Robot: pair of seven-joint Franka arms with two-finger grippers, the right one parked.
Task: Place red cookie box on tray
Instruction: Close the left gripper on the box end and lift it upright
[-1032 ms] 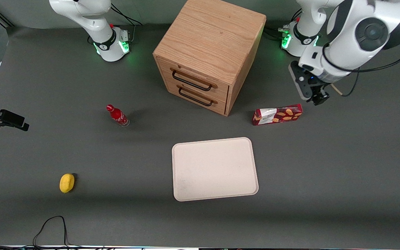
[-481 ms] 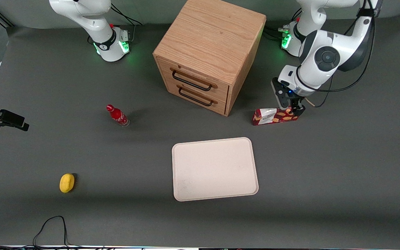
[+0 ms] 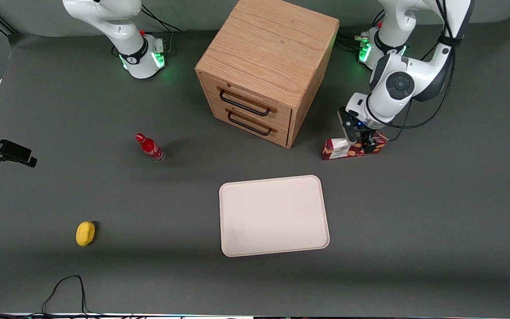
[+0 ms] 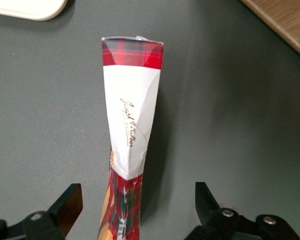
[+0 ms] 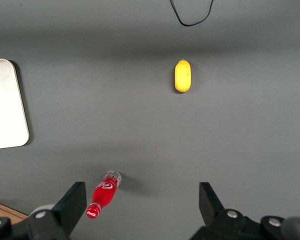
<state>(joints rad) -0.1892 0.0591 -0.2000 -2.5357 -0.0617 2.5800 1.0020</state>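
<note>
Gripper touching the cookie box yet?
Apart. The left wrist view shows the gripper open, still above the cookie box, with bare table between each finger and the carton.

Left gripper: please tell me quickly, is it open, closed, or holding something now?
Left gripper: open, still above the red cookie box, lined up with one finger to each side, not yet closed on it.

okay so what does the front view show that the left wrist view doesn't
Unlike the left wrist view, the front view shows the soda bottle, the yellow fruit, the drawer fronts of the wooden cabinet and the whole tray.

Only the left wrist view shows the gripper open, fingers still above the red cookie box without touching.

Both show the box on the table, off the tray.
</note>
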